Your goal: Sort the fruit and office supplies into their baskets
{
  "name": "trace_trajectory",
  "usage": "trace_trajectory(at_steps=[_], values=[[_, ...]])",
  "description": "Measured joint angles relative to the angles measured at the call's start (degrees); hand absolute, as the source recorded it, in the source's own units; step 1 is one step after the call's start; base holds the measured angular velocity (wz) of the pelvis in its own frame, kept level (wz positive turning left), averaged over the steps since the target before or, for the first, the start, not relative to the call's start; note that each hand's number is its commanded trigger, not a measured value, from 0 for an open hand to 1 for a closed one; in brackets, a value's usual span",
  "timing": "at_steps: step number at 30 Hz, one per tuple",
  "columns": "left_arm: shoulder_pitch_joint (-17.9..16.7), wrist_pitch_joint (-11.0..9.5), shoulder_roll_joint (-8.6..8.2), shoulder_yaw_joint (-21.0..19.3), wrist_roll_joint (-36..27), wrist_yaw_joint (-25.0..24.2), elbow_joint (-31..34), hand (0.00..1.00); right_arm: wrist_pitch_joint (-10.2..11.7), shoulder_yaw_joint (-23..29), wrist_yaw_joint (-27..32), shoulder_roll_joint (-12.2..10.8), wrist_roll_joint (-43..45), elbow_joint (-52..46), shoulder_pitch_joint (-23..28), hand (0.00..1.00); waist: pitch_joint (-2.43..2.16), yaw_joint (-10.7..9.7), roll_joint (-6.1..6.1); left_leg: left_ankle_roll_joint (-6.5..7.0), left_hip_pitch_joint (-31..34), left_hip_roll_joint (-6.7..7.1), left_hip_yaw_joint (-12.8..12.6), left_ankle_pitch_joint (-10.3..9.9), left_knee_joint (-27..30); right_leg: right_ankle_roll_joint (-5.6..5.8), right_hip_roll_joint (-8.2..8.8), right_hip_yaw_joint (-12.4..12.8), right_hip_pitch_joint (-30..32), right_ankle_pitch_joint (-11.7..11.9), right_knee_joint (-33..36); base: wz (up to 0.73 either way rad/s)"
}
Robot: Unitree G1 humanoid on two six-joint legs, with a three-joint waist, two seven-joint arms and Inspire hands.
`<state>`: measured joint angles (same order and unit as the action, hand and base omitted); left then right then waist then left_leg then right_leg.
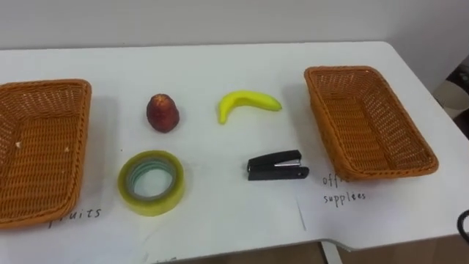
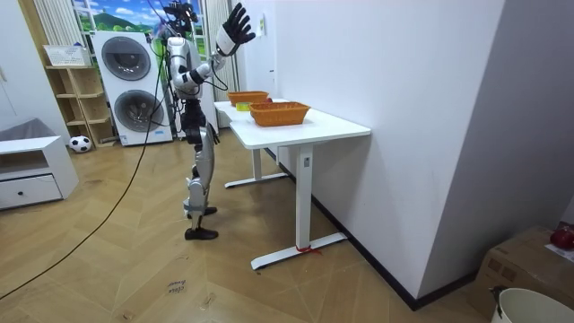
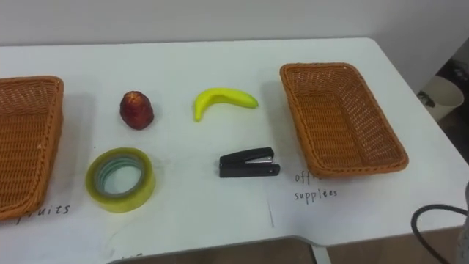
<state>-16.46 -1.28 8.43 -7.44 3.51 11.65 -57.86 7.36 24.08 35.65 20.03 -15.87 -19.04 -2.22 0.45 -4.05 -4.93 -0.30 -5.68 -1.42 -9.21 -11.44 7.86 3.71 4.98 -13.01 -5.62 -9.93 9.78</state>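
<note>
On the white table [image 1: 220, 66] lie a red apple [image 1: 163, 112], a yellow banana [image 1: 248, 103], a roll of yellowish tape [image 1: 151, 182] and a black stapler [image 1: 277, 166]. An empty wicker basket [image 1: 37, 147] sits at the left, above a handwritten "fruits" label [image 1: 77, 214]. A second empty basket [image 1: 366, 125] sits at the right, beside an "office supplies" label [image 1: 343, 188]. In the room view I stand at the table's long side with my right hand [image 2: 236, 27] raised to about head height, fingers spread and holding nothing.
The table's right end and front edge are close to the right basket. A white bucket [image 3: 442, 95] stands on the floor past that end. Behind me in the room view are washing machines [image 2: 134, 81] and a low white cabinet [image 2: 31, 170].
</note>
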Motion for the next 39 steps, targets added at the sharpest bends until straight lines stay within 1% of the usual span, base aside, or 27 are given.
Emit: trace_trajectory(at_steps=[2, 5, 6, 8, 11, 13, 16, 17, 20, 23, 28, 29, 31, 34, 36, 37, 39], values=[[0.2, 0.0, -0.04, 0.1, 0.0, 0.0, 0.0, 0.0, 0.0, -1.5, -2.5, 0.9, 0.8, 0.0, -0.7, 0.0, -0.02, 0.0, -0.12, 0.0, 0.0, 0.0, 0.0, 0.0, 0.0, 0.0, 0.0, 0.0, 0.0, 0.0, 0.0, 0.0], [0.2, 0.0, 0.02, 1.0, -0.1, 0.0, 0.0, 0.0, -0.1, -3.7, -5.5, 1.2, 2.2, 0.0, -0.9, 0.0, -0.03, 0.2, -0.32, 0.0, -0.1, 0.01, 0.0, 0.0, 0.2, -0.05, 0.01, 0.0, -0.2, 0.0, 0.0, 0.0], [0.2, 0.0, 0.0, 1.0, -0.1, -0.1, 0.0, 0.0, -0.4, -4.2, -6.1, 1.2, 2.9, 0.0, -0.9, 0.0, -0.03, 0.2, -0.38, 0.0, -0.1, 0.0, 0.0, 0.0, 0.2, -0.05, 0.01, 0.1, -0.2, 0.0, 0.0, 0.0], [0.2, 0.0, 0.19, 1.4, 0.0, -0.6, 0.1, 0.0, -1.6, -5.6, -9.1, 1.2, 5.0, 0.0, -0.9, 0.0, 0.06, 0.0, -0.65, -0.01, 0.1, -0.03, 0.1, 0.0, 0.3, -0.05, 0.0, 0.0, -0.2, 0.0, 0.0, 0.0], [0.4, 0.0, 0.75, 1.9, 0.0, -1.1, 0.1, 0.0, -2.3, -7.1, -12.8, 1.4, 5.3, 0.0, -0.9, 0.0, -0.04, 0.0, -0.85, -0.01, 0.1, -0.03, 0.1, 0.0, 0.3, -0.06, 0.0, 0.1, -0.2, 0.0, 0.0, 0.0], [0.6, 0.0, 0.93, 2.0, 0.1, -1.1, 0.2, 0.0, -2.7, -8.0, -14.9, 1.6, 5.9, 0.0, -0.9, 0.0, -0.09, 0.7, -0.94, -0.01, 0.0, -0.03, 0.1, 0.0, 0.2, -0.06, -0.01, 0.1, -0.1, 0.0, 0.0, 0.0], [0.8, -0.1, 1.11, 1.9, 1.1, -1.1, 0.7, 0.0, -3.5, -9.4, -18.4, 2.2, 9.8, 0.0, -0.9, 0.0, -0.32, 1.4, -1.28, -0.01, 0.0, -0.02, 0.1, 0.0, 0.2, -0.06, -0.01, 0.1, -0.2, 0.0, 0.0, 0.0], [0.9, -0.1, 1.17, 1.9, 1.1, -1.2, 0.7, 0.0, -3.7, -9.9, -19.8, 2.2, 10.7, 0.0, -0.9, 0.0, -0.31, 1.7, -1.47, -0.01, -0.1, -0.02, 0.1, 0.0, 0.2, -0.06, -0.01, 0.1, -0.3, 0.0, 0.0, 0.0], [1.1, -0.1, 1.33, 2.0, 1.2, -1.3, 0.2, 0.0, -3.7, -12.1, -23.4, 2.2, 13.8, 1.0, -0.9, 0.0, -0.07, 2.8, -1.82, -0.01, -0.8, -0.02, 0.1, 0.0, 0.2, -0.06, -0.04, 0.3, -1.0, 0.0, -0.2, 0.0], [1.1, -0.1, 1.52, 2.0, 1.2, -1.2, 0.0, 0.0, -3.8, -13.9, -27.4, 2.2, 14.4, 2.1, -0.9, 0.0, 0.04, 2.9, -2.0, -0.02, -0.9, -0.02, 0.7, 0.0, 0.2, -0.06, -0.06, 0.3, -1.3, 0.0, -0.2, 0.1], [0.7, 0.0, 1.63, 2.0, 1.2, -1.2, -0.3, 0.0, -3.9, -14.1, -31.9, 2.2, 14.2, 2.2, -0.9, 0.0, 0.17, 3.1, -1.88, -0.01, -0.7, -0.01, 1.3, 0.0, 0.0, -0.06, -0.12, 0.1, -1.4, 0.0, -0.2, 0.06], [0.6, 0.0, 1.66, 2.0, 1.2, -1.2, -0.3, 0.0, -3.9, -14.4, -32.8, 2.2, 14.2, 2.2, -0.9, 0.0, 0.16, 3.4, -1.79, -0.01, -0.7, -0.01, 1.4, 0.0, 0.0, -0.06, -0.12, 0.0, -1.4, 0.0, -0.2, 0.03], [0.6, 0.0, 1.7, 2.0, 1.2, -1.6, -0.3, 0.0, -3.9, -15.0, -34.5, 2.2, 14.2, 2.2, -0.8, 0.0, 0.1, 3.5, -1.6, -0.02, -0.7, -0.01, 1.4, 0.0, 0.0, -0.06, -0.12, -0.1, -1.4, 0.0, -0.2, 0.0], [0.6, 0.4, 1.75, 2.0, 1.2, -2.5, 0.7, 0.0, -4.6, -16.8, -37.1, 2.2, 14.2, 2.8, -0.6, 0.0, -0.06, 3.9, -1.36, -0.01, -0.7, -0.01, 1.3, 0.0, 0.0, -0.06, -0.12, -0.1, -1.4, 0.0, -0.2, 0.0], [0.8, 0.5, 1.76, 2.0, 1.2, -2.9, 1.2, 0.0, -5.6, -17.8, -38.8, 2.2, 14.6, 3.5, -0.6, 0.0, -0.11, 4.3, -1.29, -0.02, -0.7, 0.0, 1.4, 0.0, 0.0, -0.06, -0.11, -0.1, -1.4, 0.0, -0.2, 0.0], [1.0, 0.5, 1.76, 2.0, 1.2, -3.3, 1.2, 0.0, -6.0, -18.5, -40.2, 2.2, 15.3, 4.2, -0.6, 0.0, -0.32, 4.3, -1.24, -0.02, -0.6, 0.0, 1.4, 0.0, 0.0, -0.06, -0.11, 0.0, -1.4, 0.0, -0.2, 0.0], [1.4, 0.5, 1.75, 2.0, 1.2, -3.6, 1.2, 0.0, -6.7, -19.1, -42.5, 2.2, 16.7, 5.0, -0.6, 0.0, -0.43, 4.5, -1.24, -0.01, -0.6, 0.02, 1.5, 0.0, 0.0, -0.06, -0.11, 0.1, -1.4, 0.0, -0.2, 0.04]])
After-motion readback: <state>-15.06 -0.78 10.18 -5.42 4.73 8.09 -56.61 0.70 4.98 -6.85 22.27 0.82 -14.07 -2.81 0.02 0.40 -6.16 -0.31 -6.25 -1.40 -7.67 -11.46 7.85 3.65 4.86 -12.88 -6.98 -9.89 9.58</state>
